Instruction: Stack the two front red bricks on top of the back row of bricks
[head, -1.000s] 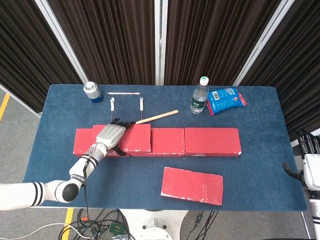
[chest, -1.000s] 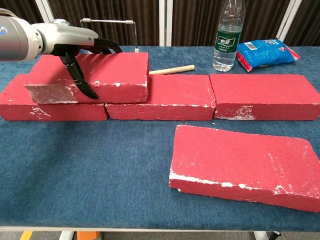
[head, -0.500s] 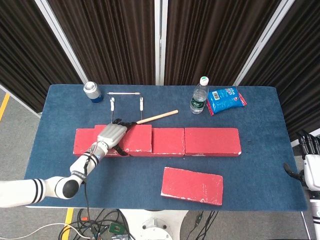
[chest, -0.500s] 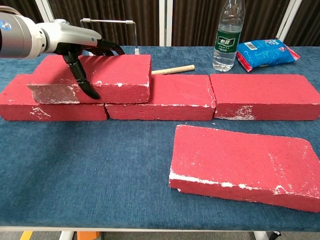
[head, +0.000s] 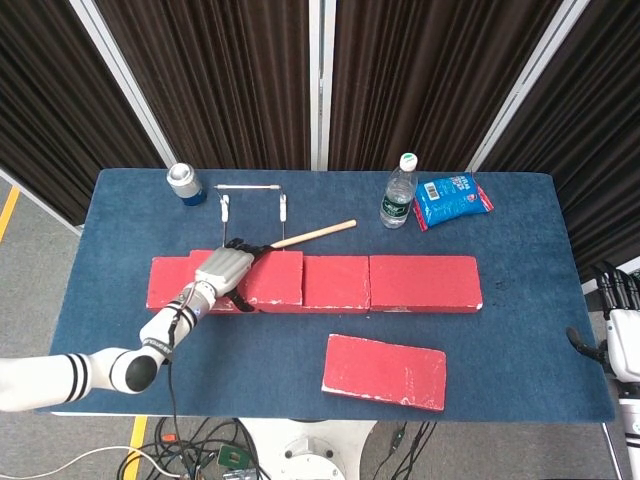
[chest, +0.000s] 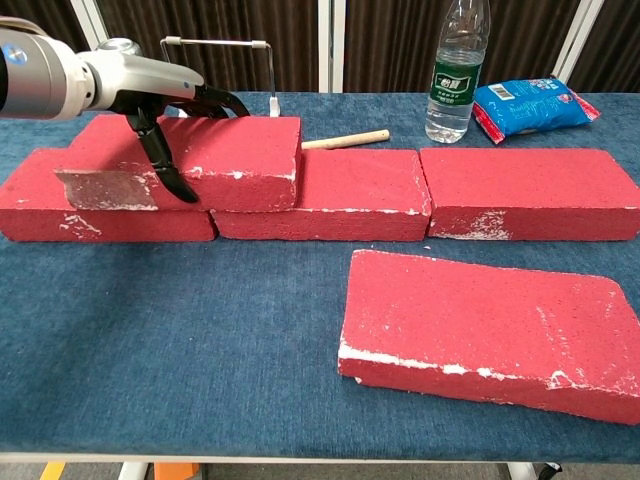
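Three red bricks form the back row (head: 420, 283) (chest: 528, 192). A further red brick (head: 270, 277) (chest: 235, 160) lies on top of the row's left end, spanning the left and middle bricks. My left hand (head: 225, 268) (chest: 160, 95) grips this top brick, thumb down its front face and fingers over its far edge. One red brick (head: 385, 372) (chest: 490, 335) lies flat and slightly skewed in front, right of centre. Off the table's right edge, my right hand (head: 620, 335) hangs holding nothing, fingers apart.
Behind the row are a wooden stick (head: 315, 233) (chest: 345, 139), a wire frame (head: 253, 200), a can (head: 184, 184), a water bottle (head: 397, 192) (chest: 458, 70) and a blue packet (head: 452, 198) (chest: 528, 104). Blue cloth covers the table (head: 520, 340).
The top brick has sunk slightly onto the back row and shifted a little right, still in my left hand. The right hand has not moved.
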